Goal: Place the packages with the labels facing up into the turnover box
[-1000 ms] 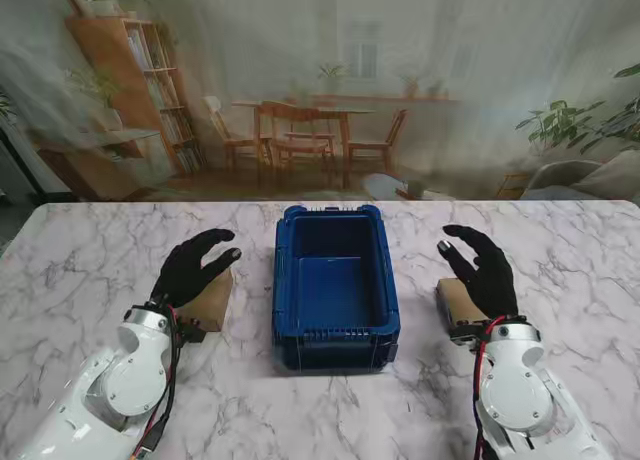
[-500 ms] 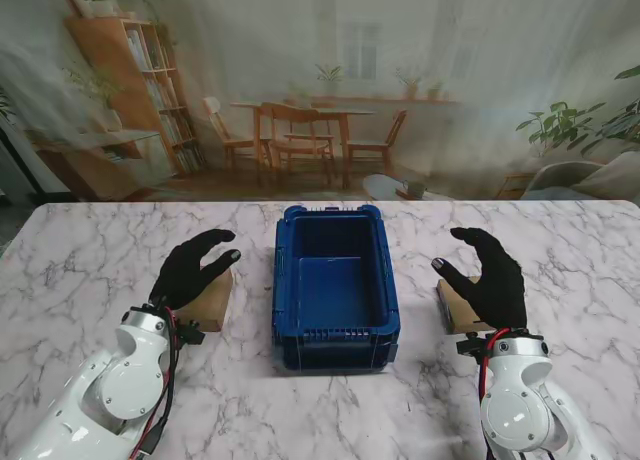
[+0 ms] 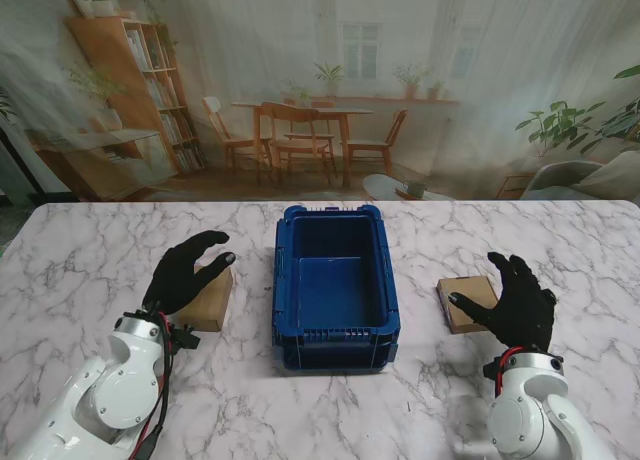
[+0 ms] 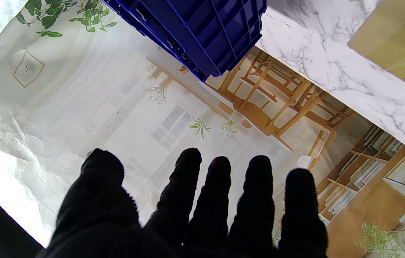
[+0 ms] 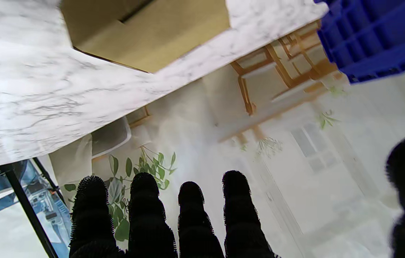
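Overall: white marble table point(image 3: 90, 250), printed dining-room backdrop point(image 3: 320, 90) behind.

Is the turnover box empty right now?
Empty: the stand view shows only the bare blue floor of the turnover box; both packages lie outside on the table.

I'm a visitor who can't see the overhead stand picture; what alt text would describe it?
An empty blue box sits mid-table on white marble, a brown package either side. Two black-gloved robot hands, left hand and right hand, hover open over the packages.
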Robot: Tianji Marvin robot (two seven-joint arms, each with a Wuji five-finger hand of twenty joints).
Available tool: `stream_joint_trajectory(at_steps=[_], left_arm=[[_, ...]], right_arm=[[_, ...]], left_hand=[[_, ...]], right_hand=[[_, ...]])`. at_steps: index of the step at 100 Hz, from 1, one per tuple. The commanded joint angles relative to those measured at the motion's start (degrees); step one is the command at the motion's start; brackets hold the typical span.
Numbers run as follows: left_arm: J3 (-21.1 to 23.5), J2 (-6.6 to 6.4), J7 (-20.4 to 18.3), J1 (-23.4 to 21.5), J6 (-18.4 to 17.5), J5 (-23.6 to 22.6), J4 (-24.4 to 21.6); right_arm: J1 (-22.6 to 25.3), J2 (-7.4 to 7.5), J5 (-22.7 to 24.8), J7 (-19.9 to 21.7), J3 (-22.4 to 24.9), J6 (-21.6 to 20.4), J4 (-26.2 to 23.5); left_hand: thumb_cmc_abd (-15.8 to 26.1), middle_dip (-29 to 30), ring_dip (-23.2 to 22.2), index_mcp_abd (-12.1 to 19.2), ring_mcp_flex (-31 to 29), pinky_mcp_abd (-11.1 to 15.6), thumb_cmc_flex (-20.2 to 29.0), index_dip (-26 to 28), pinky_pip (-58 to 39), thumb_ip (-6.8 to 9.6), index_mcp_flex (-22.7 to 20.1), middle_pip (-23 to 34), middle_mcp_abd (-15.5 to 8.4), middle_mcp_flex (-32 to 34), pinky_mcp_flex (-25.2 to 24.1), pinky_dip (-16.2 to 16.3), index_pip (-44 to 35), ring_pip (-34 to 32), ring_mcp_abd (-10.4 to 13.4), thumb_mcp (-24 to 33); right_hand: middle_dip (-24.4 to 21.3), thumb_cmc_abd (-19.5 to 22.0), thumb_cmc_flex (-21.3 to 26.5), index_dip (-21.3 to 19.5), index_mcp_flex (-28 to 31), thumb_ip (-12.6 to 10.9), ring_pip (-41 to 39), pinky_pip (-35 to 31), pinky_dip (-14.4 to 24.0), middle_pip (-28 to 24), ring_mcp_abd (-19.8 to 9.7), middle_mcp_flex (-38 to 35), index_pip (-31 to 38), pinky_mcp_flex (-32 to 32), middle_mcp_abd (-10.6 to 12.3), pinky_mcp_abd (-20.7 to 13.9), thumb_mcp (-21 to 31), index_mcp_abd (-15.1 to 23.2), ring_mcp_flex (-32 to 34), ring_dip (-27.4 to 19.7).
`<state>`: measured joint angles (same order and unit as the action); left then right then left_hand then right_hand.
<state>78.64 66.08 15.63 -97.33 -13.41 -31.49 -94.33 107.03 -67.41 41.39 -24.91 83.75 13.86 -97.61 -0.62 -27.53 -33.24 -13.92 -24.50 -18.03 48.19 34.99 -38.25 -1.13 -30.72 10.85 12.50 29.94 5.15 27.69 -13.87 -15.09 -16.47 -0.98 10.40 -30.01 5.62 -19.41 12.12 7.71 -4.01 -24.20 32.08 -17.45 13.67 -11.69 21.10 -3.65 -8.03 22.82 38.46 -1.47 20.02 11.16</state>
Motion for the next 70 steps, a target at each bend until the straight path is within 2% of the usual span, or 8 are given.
stream_joint_trajectory(at_steps=[1,17,34,47,48,49,51,70], left_arm=[[0.1,0.07,-0.4,-0.6,-0.2,-0.4,-0.6],[0.2,0.13,-0.2,-0.6,0.1,-0.4,-0.6],[0.2,0.10,-0.2,-0.6,0.1,-0.4,-0.5],[0.1,0.11,-0.4,-0.6,0.1,-0.2,-0.6],[0.1,0.11,-0.4,-0.6,0.1,-0.2,-0.5],[0.1,0.11,-0.4,-0.6,0.1,-0.2,-0.5],[0.1,0.11,-0.4,-0.6,0.1,-0.2,-0.5],[0.1,0.11,-0.3,-0.5,0.3,-0.4,-0.4]], right_arm=[[-0.5,0.39,2.2,0.8,-0.8,0.7,2.4],[-3.5,0.93,4.9,1.3,-3.2,3.9,6.5],[-7.5,0.84,5.5,0.9,-7.1,8.5,11.0],[-10.5,1.12,6.4,1.7,-9.8,10.7,14.1],[-10.7,1.14,6.4,1.9,-10.0,10.7,14.3],[-11.0,1.15,6.4,2.0,-10.2,10.8,14.5],[-11.4,1.17,6.3,2.2,-10.5,11.0,14.9],[-15.2,1.50,6.7,3.9,-12.9,13.3,18.9]], left_hand=[[2.1,0.1,0.1,0.7,-0.2,-0.5,1.1,-0.5,1.2,0.61,-1.2,-0.4,-1.3,0.1,-0.8,0.8,0.3,0.1,0.4,-0.8],[2.0,0.1,0.1,0.7,-0.1,-0.5,1.1,-0.5,1.2,0.61,-1.2,-0.4,-1.3,0.1,-0.8,0.8,0.3,0.1,0.3,-0.8],[2.0,0.1,0.1,0.7,-0.1,-0.5,1.2,-0.5,1.2,0.62,-1.2,-0.4,-1.3,0.1,-0.8,0.8,0.3,0.1,0.3,-0.8],[2.0,0.1,0.1,0.6,-0.1,-0.4,1.1,-0.5,1.2,0.61,-1.2,-0.4,-1.3,0.1,-0.8,0.8,0.3,0.1,0.3,-0.8],[2.0,0.1,0.1,0.6,-0.1,-0.5,1.2,-0.5,1.2,0.61,-1.2,-0.4,-1.3,0.1,-0.8,0.8,0.3,0.1,0.3,-0.8],[2.0,0.2,0.1,0.7,-0.2,-0.5,1.2,-0.5,1.2,0.61,-1.2,-0.4,-1.3,0.1,-0.8,0.8,0.3,0.1,0.3,-0.8],[2.0,0.2,0.1,0.7,-0.2,-0.4,1.1,-0.5,1.2,0.61,-1.2,-0.4,-1.3,0.1,-0.8,0.8,0.3,0.1,0.4,-0.8],[2.0,0.2,0.1,0.7,-0.1,-0.5,1.1,-0.5,1.2,0.60,-1.2,-0.4,-1.3,0.1,-0.8,0.8,0.3,0.1,0.4,-0.8]], right_hand=[[-1.2,-2.2,-4.1,-1.0,-3.6,1.5,2.8,1.9,0.2,2.9,0.4,2.0,-1.7,0.7,0.2,-0.3,2.3,1.3,-1.7,-1.2],[-2.6,-2.6,-5.8,-0.6,-7.0,2.0,3.0,2.8,-1.0,6.1,0.7,2.5,-4.4,1.6,0.6,1.5,3.2,1.6,-2.9,-1.8],[-3.1,-2.4,-8.3,-0.2,-6.0,2.7,2.9,5.4,-5.6,7.8,0.9,2.2,-11.3,5.0,1.0,4.5,4.5,2.3,-3.3,-2.4],[-3.3,-1.7,-9.1,-0.7,-6.0,2.7,3.2,4.8,-6.4,8.4,0.9,2.6,-12.7,5.6,1.0,6.5,4.5,2.6,-4.0,-2.5],[-3.4,-1.8,-9.0,-3.7,-5.2,2.7,3.2,1.8,-10.4,8.7,0.9,2.5,-16.0,6.4,1.0,6.6,4.5,2.6,-4.1,-2.7],[-3.4,-1.7,-9.1,-5.3,-4.7,2.7,3.2,0.3,-12.5,8.8,0.8,2.5,-17.6,6.8,1.0,6.7,4.5,2.6,-4.2,-2.8],[-3.4,-1.7,-9.1,-6.5,-4.4,2.7,3.2,-0.8,-14.0,9.0,0.7,2.5,-18.8,7.2,1.0,6.8,4.5,2.7,-4.4,-2.8],[-3.9,-2.7,-7.8,-7.3,-4.3,2.4,3.3,-1.7,-14.9,9.9,0.4,2.5,-19.2,7.4,1.2,6.3,4.8,3.1,-4.8,-2.8]])
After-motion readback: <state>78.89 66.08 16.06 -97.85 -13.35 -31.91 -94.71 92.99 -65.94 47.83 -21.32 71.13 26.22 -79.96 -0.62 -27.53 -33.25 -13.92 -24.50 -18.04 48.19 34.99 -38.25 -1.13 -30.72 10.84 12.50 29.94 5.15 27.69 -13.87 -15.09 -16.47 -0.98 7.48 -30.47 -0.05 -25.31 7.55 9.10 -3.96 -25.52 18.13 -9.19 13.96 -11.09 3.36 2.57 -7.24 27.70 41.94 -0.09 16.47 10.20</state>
